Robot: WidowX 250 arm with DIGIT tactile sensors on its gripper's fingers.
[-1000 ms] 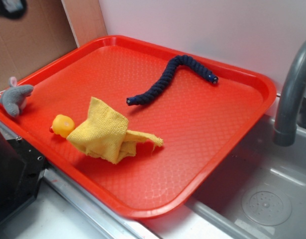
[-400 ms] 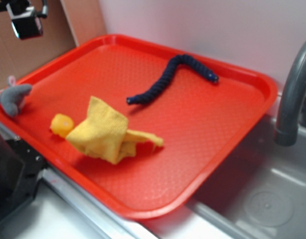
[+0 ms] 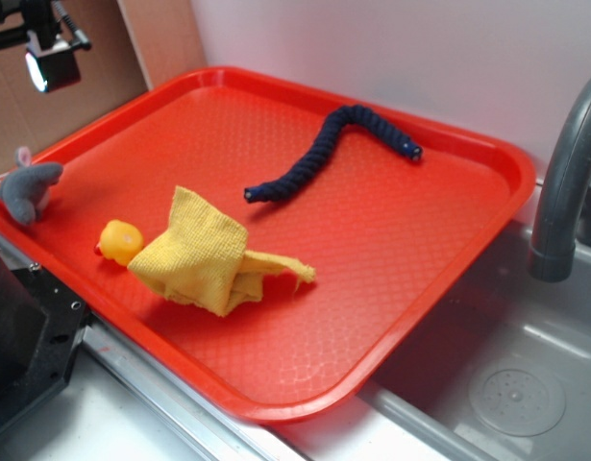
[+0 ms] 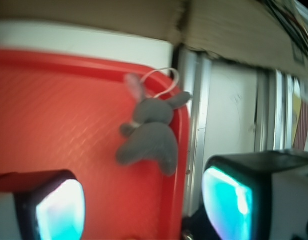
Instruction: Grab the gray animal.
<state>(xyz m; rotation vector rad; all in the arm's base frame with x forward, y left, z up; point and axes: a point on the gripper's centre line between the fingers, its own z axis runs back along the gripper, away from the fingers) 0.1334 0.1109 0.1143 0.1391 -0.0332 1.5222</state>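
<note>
Gripper (image 4: 143,210) hangs high over the tray's far-left corner w/ its two black, pale-padded fingers (image 4: 58,210) spread wide apart, holding nothing. Small soft gray plush animal (image 4: 151,132) w/ pale pink ear lies below & ahead of it, centred in the gap between the fingers, on the raised rim of the red plastic tray (image 3: 372,250). Yellow rubber duck (image 3: 120,239) touching a crumpled yellow cloth (image 3: 204,254) & a dark blue braided rope (image 3: 324,154) sit further across the tray, well apart from the tool.
</note>
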